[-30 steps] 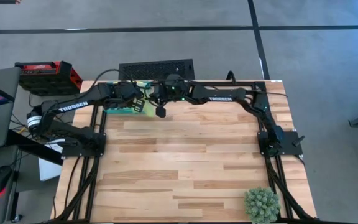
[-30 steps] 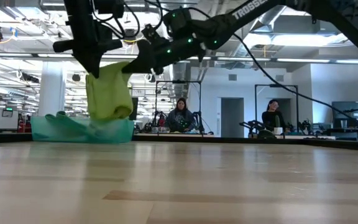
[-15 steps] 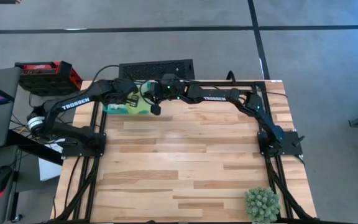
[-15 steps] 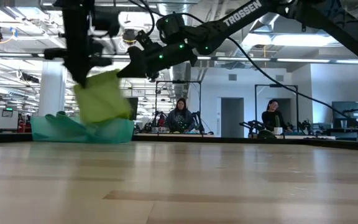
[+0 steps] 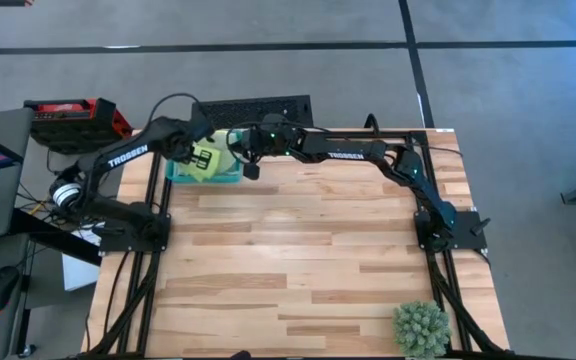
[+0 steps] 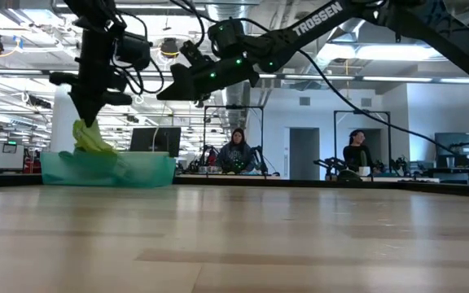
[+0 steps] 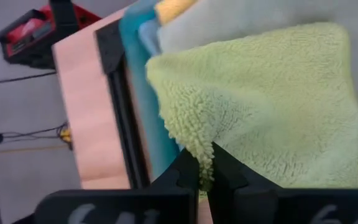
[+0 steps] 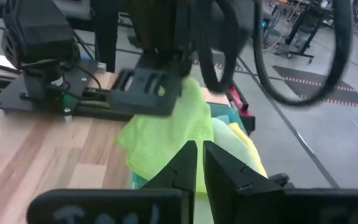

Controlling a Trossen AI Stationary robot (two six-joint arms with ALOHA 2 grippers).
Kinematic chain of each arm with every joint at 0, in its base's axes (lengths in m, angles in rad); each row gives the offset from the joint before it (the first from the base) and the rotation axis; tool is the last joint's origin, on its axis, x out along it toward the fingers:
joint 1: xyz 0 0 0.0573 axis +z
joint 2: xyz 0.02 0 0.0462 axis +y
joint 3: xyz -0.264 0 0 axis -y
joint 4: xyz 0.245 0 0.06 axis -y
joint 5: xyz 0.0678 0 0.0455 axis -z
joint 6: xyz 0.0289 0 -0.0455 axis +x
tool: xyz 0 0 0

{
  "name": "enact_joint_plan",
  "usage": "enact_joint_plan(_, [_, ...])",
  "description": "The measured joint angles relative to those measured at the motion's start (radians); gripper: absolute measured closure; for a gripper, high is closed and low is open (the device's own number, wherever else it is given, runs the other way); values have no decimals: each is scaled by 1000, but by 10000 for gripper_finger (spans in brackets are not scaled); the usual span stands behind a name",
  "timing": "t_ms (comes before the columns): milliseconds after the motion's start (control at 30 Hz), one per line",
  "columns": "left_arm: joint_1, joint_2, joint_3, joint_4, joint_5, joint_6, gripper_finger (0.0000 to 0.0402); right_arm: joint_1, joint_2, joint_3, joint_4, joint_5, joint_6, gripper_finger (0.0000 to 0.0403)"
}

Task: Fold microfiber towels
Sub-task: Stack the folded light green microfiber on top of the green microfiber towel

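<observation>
My left gripper (image 6: 84, 116) is shut on the lime green towel (image 7: 272, 112), (image 5: 215, 160), over the teal tray (image 6: 137, 171) at the table's far left. The towel's lower part (image 6: 94, 142) rests in the tray on the other towels: yellow (image 7: 174, 7), light blue (image 7: 146, 34) and a pale sage one (image 7: 260, 15). My right gripper (image 6: 168, 91) is slightly open and empty. It hovers above and just right of the tray, clear of the towel; in its wrist view (image 8: 199, 158) it points at the lime green towel (image 8: 166, 134). My left gripper pinches a bunched edge (image 7: 197, 146) of the lime green towel between its two fingertips, coming from above and pointing down. The held edge stands up under the fingers; the rest of the towel lies spread on the towels in the tray.
A spiky green plant (image 5: 421, 328) stands at the near right corner. A black keyboard-like grille (image 5: 251, 108) lies beyond the far edge and a red case (image 5: 73, 118) beyond the left corner. People sit in the room behind (image 6: 238, 152).
My left gripper has gone toward the table's far left and down to the tray, still shut on the lime green towel. The towel, which hung clear above the tray, now lies in it. My right gripper has shifted slightly toward the far edge.
</observation>
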Motion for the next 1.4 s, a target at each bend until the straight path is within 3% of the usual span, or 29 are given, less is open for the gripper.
enact_joint_plan(267, [16,64,1,7,68,50,401,-3,-11,-1,-30,-1,49,340])
enact_joint_plan(533, [15,80,2,-48,80,35,390,-4,-33,0,-50,2,51,271])
enact_joint_plan(733, [15,80,2,-47,62,88,357,-4,-39,-1,-73,3,51,210])
enact_joint_plan(900, [26,80,3,-47,62,83,303,-4,-45,-1,-110,3,51,177])
enact_joint_plan(1133, [28,78,42,-168,95,-14,239,-11,-103,1,-227,32,52,168])
enact_joint_plan(1400, [26,69,238,-301,104,-25,230,-26,-185,-1,-332,30,53,170])
